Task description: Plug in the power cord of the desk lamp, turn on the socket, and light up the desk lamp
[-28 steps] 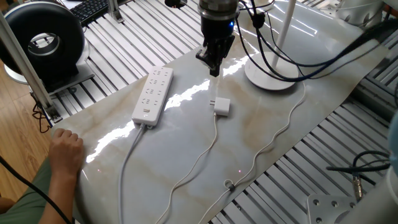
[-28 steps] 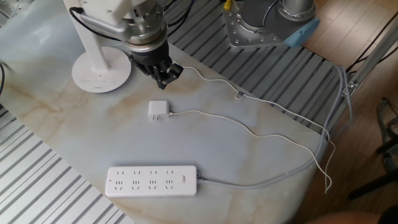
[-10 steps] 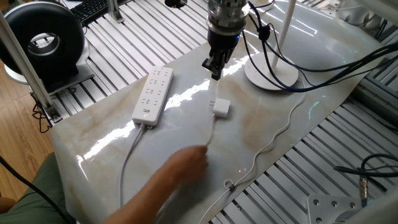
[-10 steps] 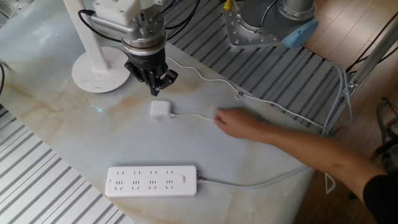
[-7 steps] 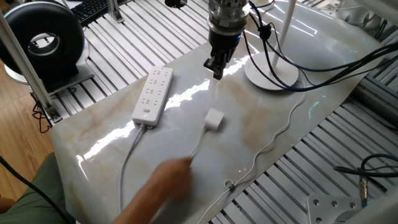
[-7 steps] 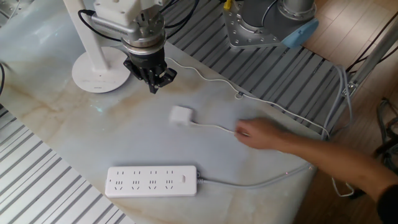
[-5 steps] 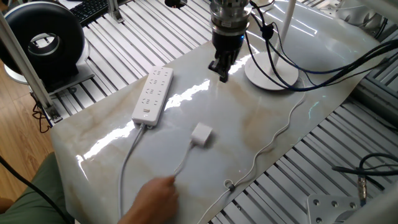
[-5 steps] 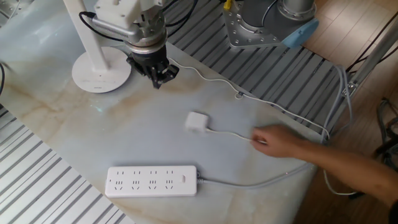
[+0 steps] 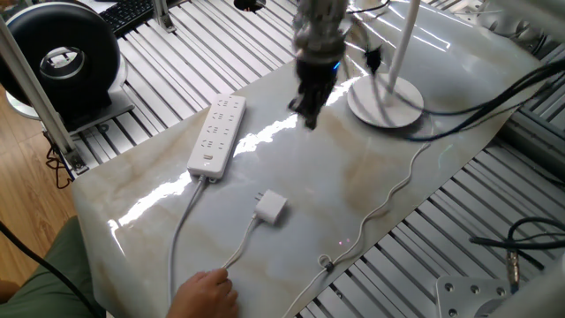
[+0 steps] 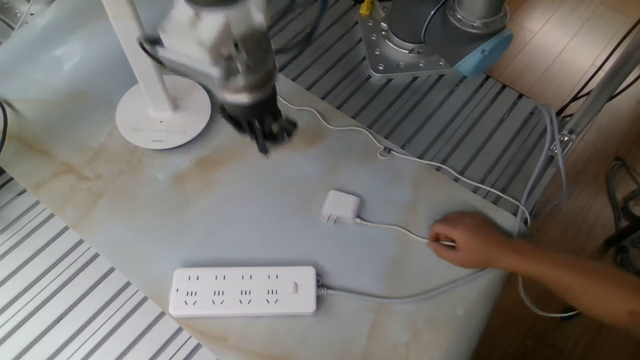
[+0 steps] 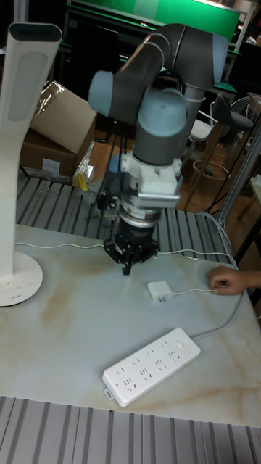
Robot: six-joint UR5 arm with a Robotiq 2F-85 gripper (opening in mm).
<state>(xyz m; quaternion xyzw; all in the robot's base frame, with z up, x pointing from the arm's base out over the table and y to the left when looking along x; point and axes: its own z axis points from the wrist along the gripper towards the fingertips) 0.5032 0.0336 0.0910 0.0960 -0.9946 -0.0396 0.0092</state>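
Observation:
The power cord's white plug block [image 9: 270, 207] lies flat on the marble table, also seen as the plug block [image 10: 340, 208] and plug block [image 11: 159, 291]. A person's hand [image 10: 465, 240] holds its thin cable. My gripper [image 9: 309, 110] hangs a little above the table, well away from the plug, motion-blurred, its fingers together and holding nothing. It also shows as the gripper [image 10: 265, 135] and gripper [image 11: 128, 265]. The socket [image 9: 217, 135] lies apart with nothing plugged in; it also shows as the socket [image 10: 243, 291] and socket [image 11: 151, 366]. The desk lamp [image 9: 386, 102] stands just beside the gripper, unlit.
A black round fan-like device [image 9: 66, 57] stands off the table's corner. The person's hand [image 9: 207, 291] rests at the table's edge. The socket's thick cable [image 9: 181, 234] runs off the same edge. Slatted aluminium rails [image 9: 494, 194] surround the marble top.
The person's hand has pulled the cord, dragging the plug block away from under my gripper toward the table's edge. My gripper has shifted slightly and is blurred.

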